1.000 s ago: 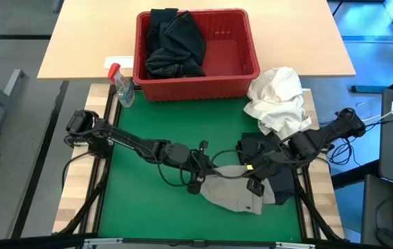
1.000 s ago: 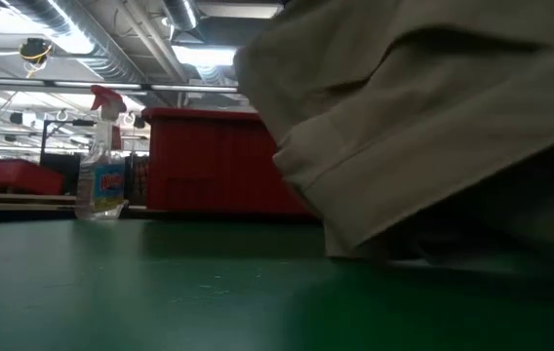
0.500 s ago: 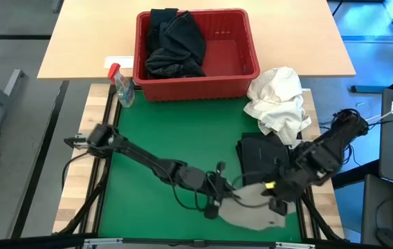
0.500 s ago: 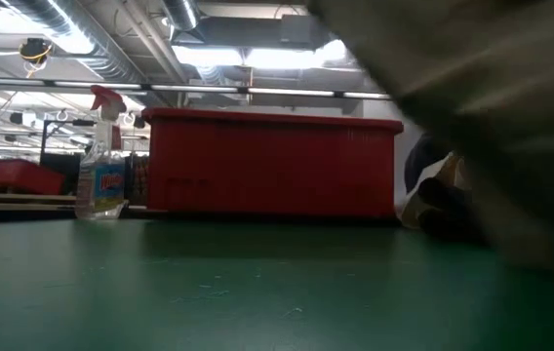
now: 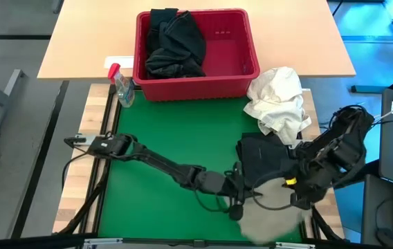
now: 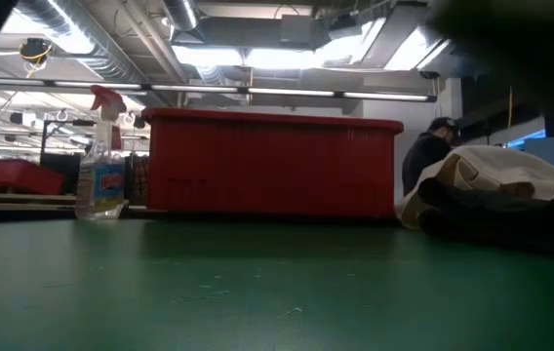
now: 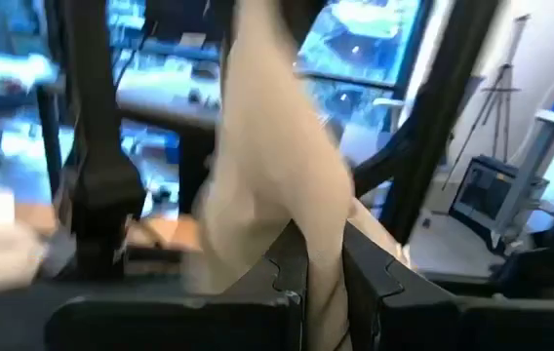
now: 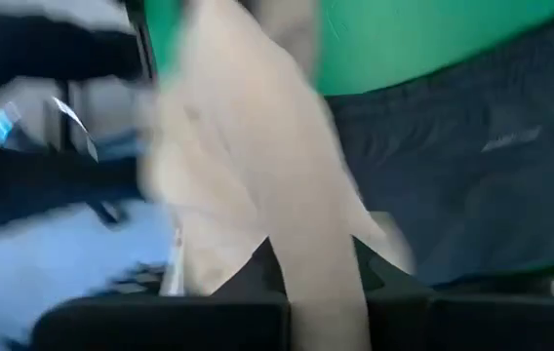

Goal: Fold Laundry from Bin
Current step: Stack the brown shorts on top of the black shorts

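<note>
A khaki garment hangs between my two grippers at the near right of the green mat, over the table's near edge. My left gripper is shut on its left part and my right gripper is shut on its right part. Just beyond them a dark garment lies flat on the mat. The red bin stands at the far side with dark laundry heaped in its left half. My left gripper pinches a bunched fold of the khaki cloth between its two fingers and comes at it level from the table's left. The cloth rises out of the fingers, clear of the mat. My right gripper pinches a gathered strip of the khaki cloth between its two fingers, slanting down from the right. The cloth spreads away from the fingers above the dark garment.
A white cloth bundle lies at the far right of the mat, next to the dark garment. A clear spray bottle with a red top stands left of the bin. A person shows in the room behind the table.
Both grippers have travelled toward the table's right and near edge, keeping hold of the khaki garment. The garment has been drawn off the middle of the mat to the near right corner and has left the low view.
</note>
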You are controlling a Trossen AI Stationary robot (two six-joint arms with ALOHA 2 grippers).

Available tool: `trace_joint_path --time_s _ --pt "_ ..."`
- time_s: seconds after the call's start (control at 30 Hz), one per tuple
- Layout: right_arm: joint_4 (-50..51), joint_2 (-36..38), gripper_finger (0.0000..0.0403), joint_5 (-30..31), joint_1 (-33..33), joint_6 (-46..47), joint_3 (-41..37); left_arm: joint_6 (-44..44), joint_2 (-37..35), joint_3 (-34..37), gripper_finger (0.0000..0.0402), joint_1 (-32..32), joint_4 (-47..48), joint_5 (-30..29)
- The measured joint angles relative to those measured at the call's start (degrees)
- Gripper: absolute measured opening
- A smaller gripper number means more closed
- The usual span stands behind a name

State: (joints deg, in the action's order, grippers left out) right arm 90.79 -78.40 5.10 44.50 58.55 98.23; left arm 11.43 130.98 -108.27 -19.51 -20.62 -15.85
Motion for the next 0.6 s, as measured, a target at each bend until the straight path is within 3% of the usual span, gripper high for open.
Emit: trace_joint_path --time_s 0.2,0.4,0.6 --pt "-0.2 3.9 0.0010 1.9 -6.8 -15.1 -9.6 6.3 4.5 0.0 0.0021 4.8 0.1 1.2" --pt "-0.8 7.0 0.0022 1.7 -13.5 -18.7 -19.6 6.3 4.9 0.1 0.0021 7.0 1.1 0.3" --pt "-0.9 8.5 0.0012 4.2 -18.6 -21.4 -23.1 7.7 4.8 0.1 0.0021 7.9 5.2 -1.4"
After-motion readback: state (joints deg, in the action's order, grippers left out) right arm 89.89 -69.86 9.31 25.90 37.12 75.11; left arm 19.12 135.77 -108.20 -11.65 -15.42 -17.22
